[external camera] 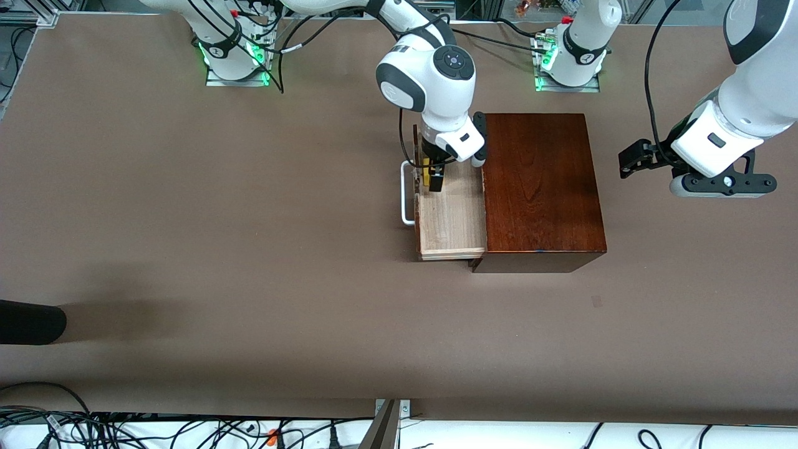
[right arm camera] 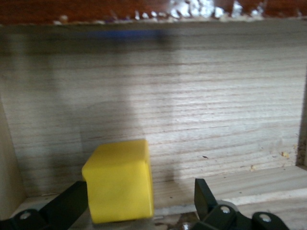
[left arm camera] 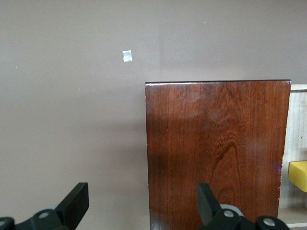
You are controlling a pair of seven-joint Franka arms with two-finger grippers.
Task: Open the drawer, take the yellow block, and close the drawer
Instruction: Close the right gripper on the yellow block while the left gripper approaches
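Note:
The drawer (external camera: 452,218) stands pulled out of the dark reddish-brown box (external camera: 539,187), its white handle (external camera: 406,193) toward the right arm's end of the table. The yellow block (external camera: 426,173) sits in the drawer's corner farthest from the front camera. My right gripper (external camera: 432,178) is down in the drawer, open around the block. In the right wrist view the block (right arm camera: 120,179) rests against one finger (right arm camera: 67,208), with a gap to the other, on the pale drawer floor (right arm camera: 192,120). My left gripper (external camera: 626,163) waits open and empty, raised beside the box. The left wrist view shows the box top (left arm camera: 216,153) and the block (left arm camera: 298,175).
A black rounded object (external camera: 31,321) lies at the table's edge toward the right arm's end, near the front camera. A small tape mark (external camera: 597,301) is on the table, nearer the front camera than the box. Cables run along the front edge.

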